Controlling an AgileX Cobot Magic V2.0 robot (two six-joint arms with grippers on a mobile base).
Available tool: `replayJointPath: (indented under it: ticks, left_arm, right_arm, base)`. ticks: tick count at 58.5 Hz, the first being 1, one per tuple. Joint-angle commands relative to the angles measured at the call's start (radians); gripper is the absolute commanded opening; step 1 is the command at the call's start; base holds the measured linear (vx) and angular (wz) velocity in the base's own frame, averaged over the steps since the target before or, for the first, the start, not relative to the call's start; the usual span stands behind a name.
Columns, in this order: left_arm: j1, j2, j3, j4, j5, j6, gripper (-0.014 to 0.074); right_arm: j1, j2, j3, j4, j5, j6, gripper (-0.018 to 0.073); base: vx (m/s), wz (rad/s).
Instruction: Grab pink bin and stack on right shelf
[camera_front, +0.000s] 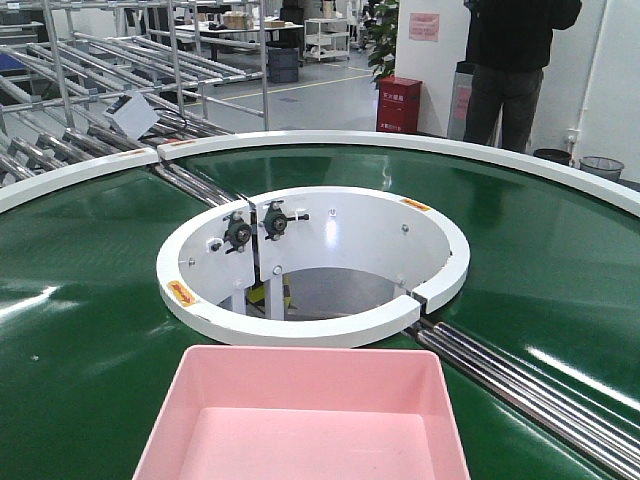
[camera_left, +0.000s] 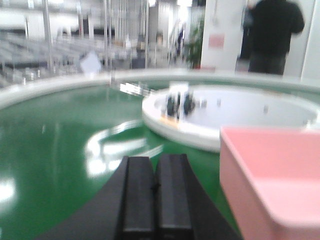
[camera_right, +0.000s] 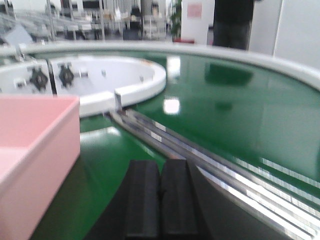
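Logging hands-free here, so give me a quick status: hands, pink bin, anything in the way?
Left hand shut, empty, left of pink bin. Right hand shut, empty, on its right. Bin on green belt. Nothing blocking; shelf not in view.

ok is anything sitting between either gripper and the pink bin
Nothing visible does. The left gripper, jaws closed, has the pink bin to its right, with only bare green belt between. The right gripper, also closed, has it to its left. The right shelf is not in view.

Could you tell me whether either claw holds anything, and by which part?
Nothing: left claw and right claw are shut and empty, flanking the bin.
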Motion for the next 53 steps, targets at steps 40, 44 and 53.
replayJointPath:
  ticks: [40,44,53]
  left_arm:
    - [-0.002,0.625,-0.644,0.008,0.064,0.058,0.0031]
    - [-0.002,0.679,-0.644,0.008,0.085,0.059,0.0080]
    - [-0.002,0.745,-0.644,0.007,0.076,0.059,0.0262]
  right_arm:
    - [0.001,0.675,-0.639,-0.011,-0.021,0.044,0.0032]
    - [0.001,0.730,-0.643,-0.011,-0.027,0.044,0.0076]
    - [0.001,0.794,-0.643,-0.011,-0.034,0.044,0.0224]
  base:
    - [0.00,0.00]
    - [0.00,0.00]
    - [0.00,0.00]
